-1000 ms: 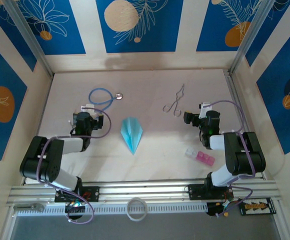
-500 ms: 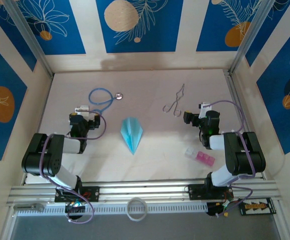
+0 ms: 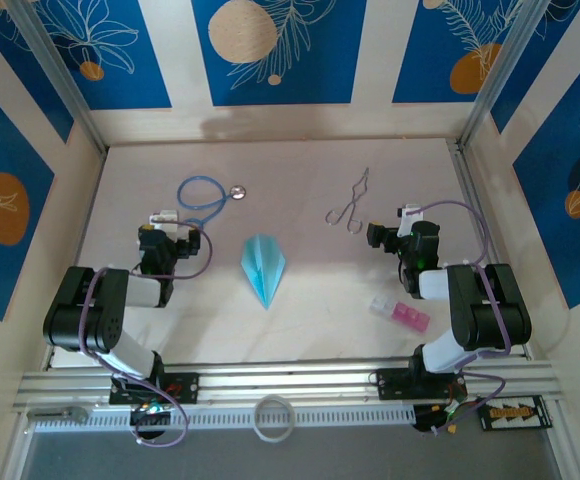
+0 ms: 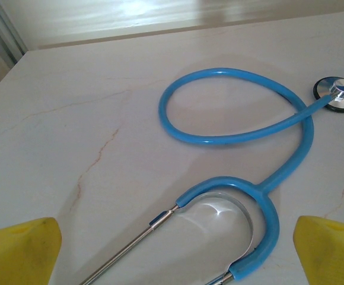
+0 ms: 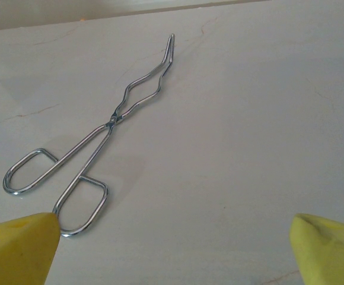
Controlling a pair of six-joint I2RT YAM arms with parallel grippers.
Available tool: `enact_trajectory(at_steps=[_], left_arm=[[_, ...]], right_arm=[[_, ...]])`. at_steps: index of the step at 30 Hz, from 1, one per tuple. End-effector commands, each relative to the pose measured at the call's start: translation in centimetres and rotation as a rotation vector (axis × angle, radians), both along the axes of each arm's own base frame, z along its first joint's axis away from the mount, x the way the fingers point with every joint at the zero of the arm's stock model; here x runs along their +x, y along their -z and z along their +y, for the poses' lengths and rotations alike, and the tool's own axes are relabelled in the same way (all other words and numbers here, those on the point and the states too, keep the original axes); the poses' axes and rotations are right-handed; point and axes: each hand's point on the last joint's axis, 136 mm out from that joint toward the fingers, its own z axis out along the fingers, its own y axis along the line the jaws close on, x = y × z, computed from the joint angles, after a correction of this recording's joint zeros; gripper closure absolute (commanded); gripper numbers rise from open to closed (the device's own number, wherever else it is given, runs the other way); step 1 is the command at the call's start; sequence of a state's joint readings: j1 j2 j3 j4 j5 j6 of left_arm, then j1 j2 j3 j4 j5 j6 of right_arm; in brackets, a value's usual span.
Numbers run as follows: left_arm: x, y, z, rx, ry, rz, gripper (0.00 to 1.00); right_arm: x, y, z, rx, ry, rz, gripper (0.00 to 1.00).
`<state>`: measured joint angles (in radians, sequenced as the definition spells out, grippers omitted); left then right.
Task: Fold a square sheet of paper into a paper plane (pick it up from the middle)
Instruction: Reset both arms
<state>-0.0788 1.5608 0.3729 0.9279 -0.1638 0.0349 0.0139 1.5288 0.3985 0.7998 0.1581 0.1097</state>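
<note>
Left end effector (image 4: 177,237) and right end effector (image 5: 175,231) both gape wide, holding nothing, above the stethoscope (image 4: 231,73) and tongs (image 5: 114,119). Between the 2 arms, well apart from both, the paper plane (image 3: 263,268) lies flat on the surface (image 3: 330,300). Folding looks finished, so it is best left untouched. Its long axis runs near-to-far, sharp tip toward the arm bases.

The paper plane (image 3: 263,268) is light turquoise-blue, the stethoscope (image 4: 219,141) has bright blue tubing and a silver chest piece, the tongs (image 5: 114,117) are shiny silver, the blocks (image 3: 402,314) pink and clear, the tabletop (image 4: 71,107) cream with faint tan veins, and the walls (image 3: 300,60) blue with white leaf outlines and orange discs.
</note>
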Motion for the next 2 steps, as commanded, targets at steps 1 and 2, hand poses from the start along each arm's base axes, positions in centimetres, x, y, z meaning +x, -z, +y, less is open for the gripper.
enact_trajectory(at_steps=[1, 2], left_arm=[[-0.01, -0.3, -0.25, -0.015, 0.014, -0.021, 0.0], [-0.03, -0.29, -0.31, -0.015, 0.016, -0.02, 0.0]], right_arm=[[0.5, -1.16, -0.08, 0.0, 0.012, -0.042, 0.01], [0.48, -1.12, -0.08, 0.001, 0.012, -0.04, 0.01]])
